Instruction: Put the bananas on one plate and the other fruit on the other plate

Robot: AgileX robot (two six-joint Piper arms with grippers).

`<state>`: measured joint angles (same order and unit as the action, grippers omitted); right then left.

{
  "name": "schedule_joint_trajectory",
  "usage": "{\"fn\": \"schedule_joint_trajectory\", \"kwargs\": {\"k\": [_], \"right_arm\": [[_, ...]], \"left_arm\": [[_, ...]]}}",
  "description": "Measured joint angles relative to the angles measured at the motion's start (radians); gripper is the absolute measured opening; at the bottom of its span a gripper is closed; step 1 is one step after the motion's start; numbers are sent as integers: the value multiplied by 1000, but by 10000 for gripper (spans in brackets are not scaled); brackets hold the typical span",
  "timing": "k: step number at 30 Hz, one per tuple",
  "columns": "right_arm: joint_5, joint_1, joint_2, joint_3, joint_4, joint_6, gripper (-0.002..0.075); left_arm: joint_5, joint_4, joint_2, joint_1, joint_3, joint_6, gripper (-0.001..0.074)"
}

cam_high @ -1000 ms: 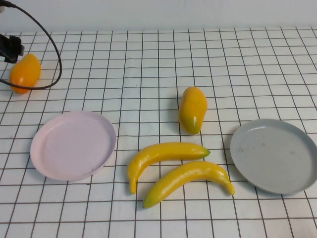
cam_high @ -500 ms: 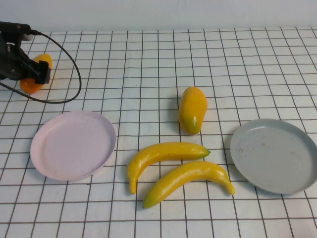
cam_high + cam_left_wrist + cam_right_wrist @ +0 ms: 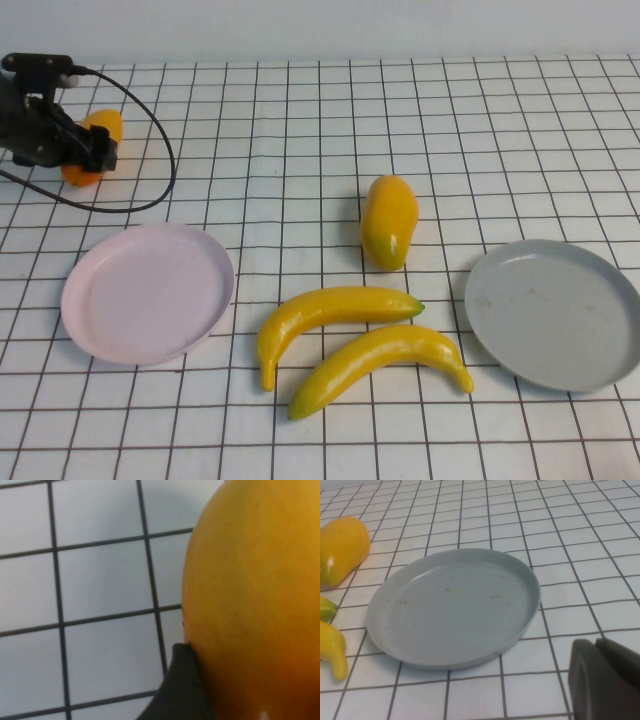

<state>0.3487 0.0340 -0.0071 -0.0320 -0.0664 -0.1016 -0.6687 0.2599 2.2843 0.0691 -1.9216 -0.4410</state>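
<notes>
Two bananas (image 3: 345, 335) lie mid-counter between pink plate (image 3: 148, 292) and grey plate (image 3: 553, 312), yellow mango (image 3: 388, 220) behind them, while the left hand (image 3: 88, 148) straddles the orange mango (image 3: 92, 140) far left, grip unclear; right hand (image 3: 605, 680) closed, empty, beside the grey plate.

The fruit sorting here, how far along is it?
Nothing is sorted yet: the pink plate and the grey plate hold no fruit. In hand: the left gripper is around the orange-yellow mango at the far left of the table, one finger touching it. Left: that mango, the greenish-ended mango and both bananas. The right gripper sits shut beside the grey plate.
</notes>
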Motion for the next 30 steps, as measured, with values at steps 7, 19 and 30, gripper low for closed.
{"fn": "schedule_joint_trajectory", "kwargs": {"k": [7,19,30], "right_arm": [[0,0,0,0,0,0,-15],[0,0,0,0,0,0,-15],[0,0,0,0,0,0,-15]], "left_arm": [[-15,53,0,0,0,-31,525],[-505,59,-191,0,-118,0,525],[-401,-9,-500,-113,416,113,525]]}}
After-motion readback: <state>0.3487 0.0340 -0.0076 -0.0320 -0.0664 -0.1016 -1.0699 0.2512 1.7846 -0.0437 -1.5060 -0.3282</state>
